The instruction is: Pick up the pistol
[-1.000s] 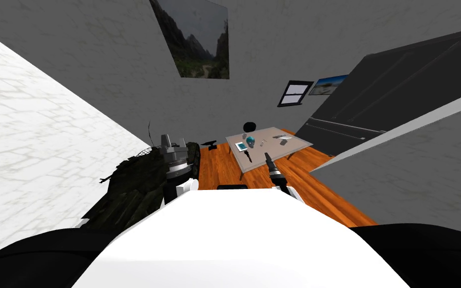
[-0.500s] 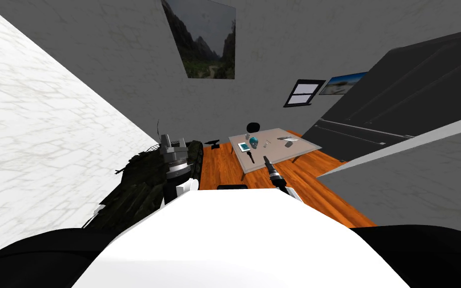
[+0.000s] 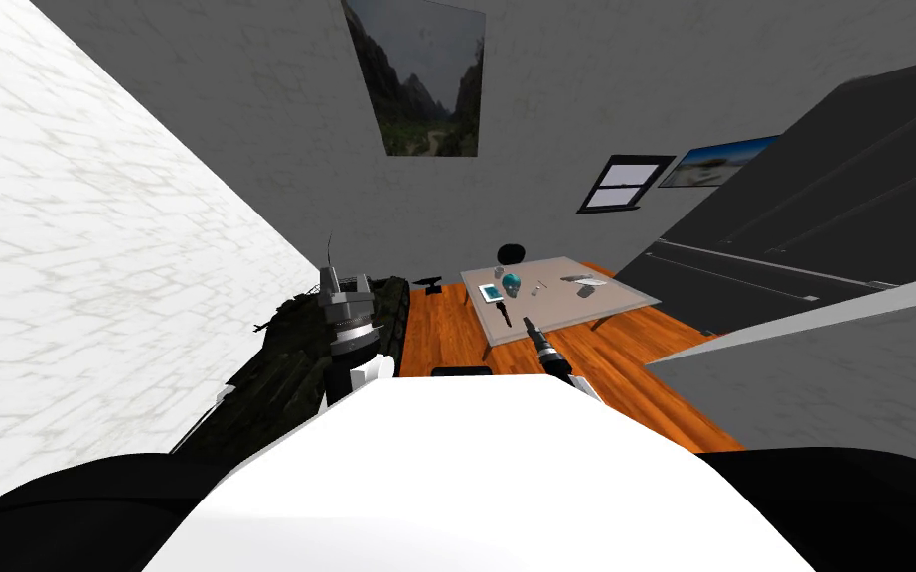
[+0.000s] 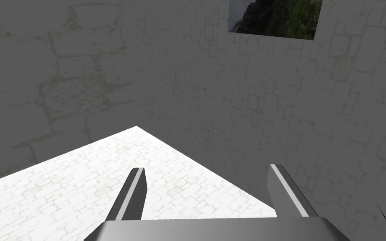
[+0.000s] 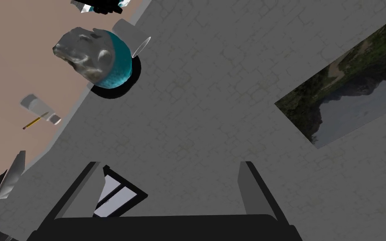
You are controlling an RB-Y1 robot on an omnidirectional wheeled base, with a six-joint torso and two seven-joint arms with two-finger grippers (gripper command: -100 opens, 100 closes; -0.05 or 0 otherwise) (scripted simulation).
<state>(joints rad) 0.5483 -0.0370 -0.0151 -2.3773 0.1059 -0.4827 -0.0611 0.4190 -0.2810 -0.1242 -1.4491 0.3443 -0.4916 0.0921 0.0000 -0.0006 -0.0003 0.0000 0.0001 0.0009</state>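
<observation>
— Left arm?
— Raised, left gripper (image 4: 207, 184) spread wide and empty, facing a wall.
— Right arm?
— Pointing at the table (image 3: 565, 310), right gripper (image 5: 169, 180) also spread wide and empty. Its camera catches a grey-and-teal lump (image 5: 98, 56) ahead of the jaws.
— The pistol?
— Probably the dark grey bar (image 3: 576, 279) on the table, well beyond the jaws; too small to be sure.

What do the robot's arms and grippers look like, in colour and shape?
Left arm: ribbed grey cylinder, dark joint, white segment. Right arm: slim and dark, with a pale ring. Both grippers have two thin blade-like fingers. The left gripper has dark ones with a light stripe, on a grey body; the right gripper has grey ones with black edges, on a black body.
</observation>
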